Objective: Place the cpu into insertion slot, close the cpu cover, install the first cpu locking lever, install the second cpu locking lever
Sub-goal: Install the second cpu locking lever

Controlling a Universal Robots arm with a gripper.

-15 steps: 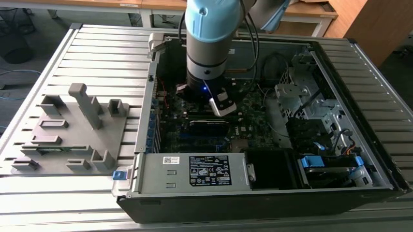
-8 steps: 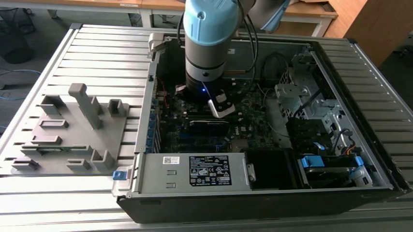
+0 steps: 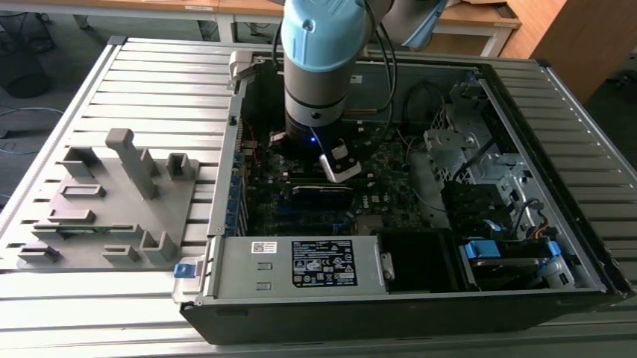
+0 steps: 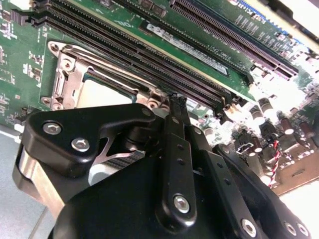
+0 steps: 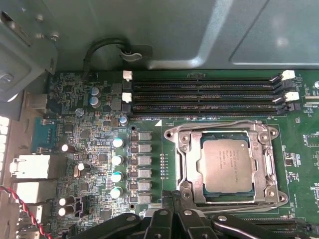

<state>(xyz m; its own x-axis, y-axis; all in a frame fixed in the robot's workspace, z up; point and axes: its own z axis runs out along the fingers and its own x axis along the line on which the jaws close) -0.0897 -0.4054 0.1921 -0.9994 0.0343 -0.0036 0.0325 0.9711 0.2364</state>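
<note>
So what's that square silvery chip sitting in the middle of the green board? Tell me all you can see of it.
The flat square chip with a dull silvery-grey metal top lies level in its square socket on the green circuit board. A thin shiny metal frame lies around it, its window leaving the chip's top bare. Faint print marks the lid. Long black slots run alongside. The black gripper sits just beside the frame's edge, off the chip.

- The cpu [image 5: 224,163], flat and square with a silvery-grey top, lies level in the insertion slot [image 5: 197,167]
- The cpu cover [image 5: 227,136], a thin silvery frame, lies closed flat around the chip, which shows through its window
</note>
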